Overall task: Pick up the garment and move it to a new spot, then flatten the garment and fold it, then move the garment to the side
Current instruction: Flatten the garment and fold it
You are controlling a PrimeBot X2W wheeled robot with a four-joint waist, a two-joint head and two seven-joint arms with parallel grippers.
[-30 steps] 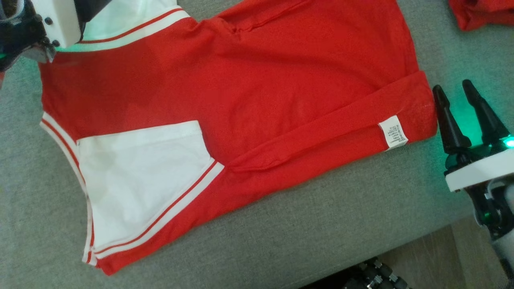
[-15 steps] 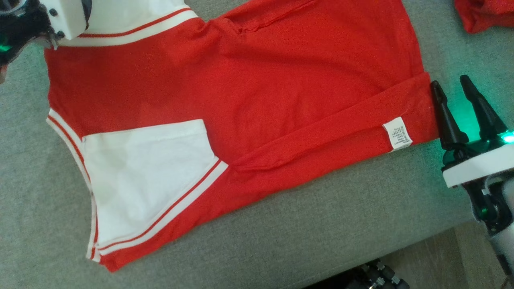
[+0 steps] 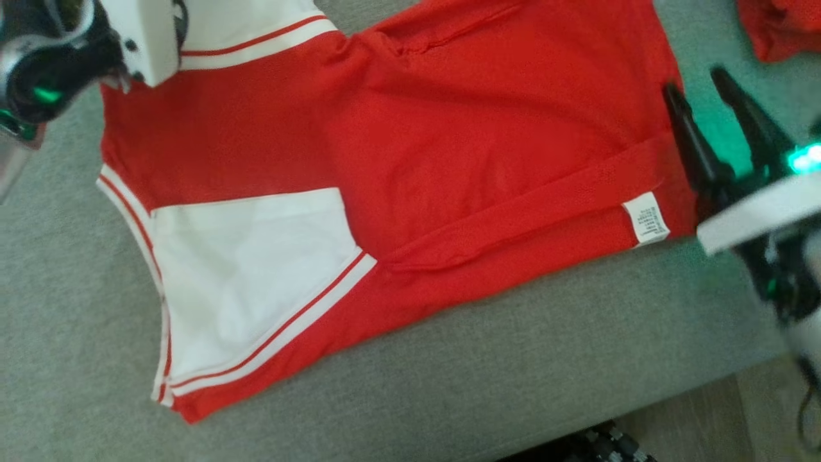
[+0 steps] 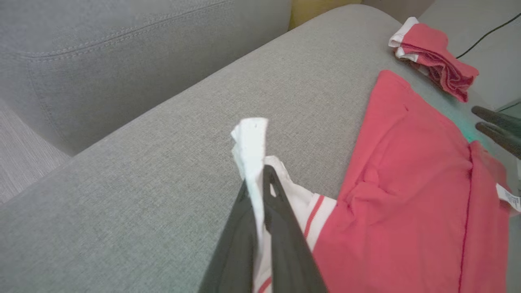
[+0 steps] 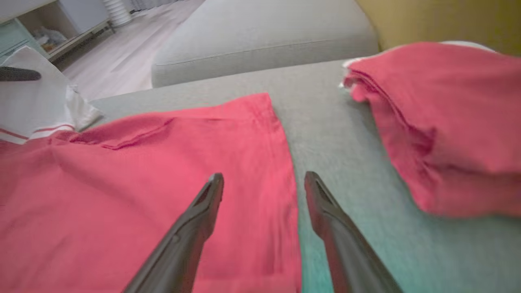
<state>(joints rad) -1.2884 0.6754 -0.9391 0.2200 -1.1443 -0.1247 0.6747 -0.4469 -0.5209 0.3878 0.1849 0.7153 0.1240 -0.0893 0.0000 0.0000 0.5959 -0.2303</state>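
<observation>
garment [image 3: 449, 160]: red body with white sleeves, spread mostly flat on the grey seat cushion [image 3: 513, 359], long axis running left to right
garment, left end: both white sleeves with red-and-white striped trim
near sleeve [image 3: 256, 276]: lies flat at near left
far sleeve [image 4: 250, 142]: pinched up off the cushion at far left
garment, near edge: a strip of red fabric is folded over along it, with a white care label [image 3: 646, 218] at its right end
garment, wrinkles: some bunching in the red fabric just right of the far sleeve
left gripper [image 4: 260, 179]: jaws clamped tight on the white fabric of the far sleeve; a crumpled tuft sticks out past the fingertips
right gripper [image 5: 263, 176]: jaws spread wide, holding nothing
right gripper, position: at the garment's right edge, straddling the hem, one finger over red fabric and the other over bare cushion
right gripper, contact: cannot tell whether the fingers touch the fabric
second red pile [image 5: 447, 122]: bunched garment, same red with white trim, at far right on the cushion and apart from the spread garment
sofa backrest [image 4: 101, 49]: grey, beyond the left gripper
floor [image 3: 705, 410]: wood-tone, past the cushion's near right edge
</observation>
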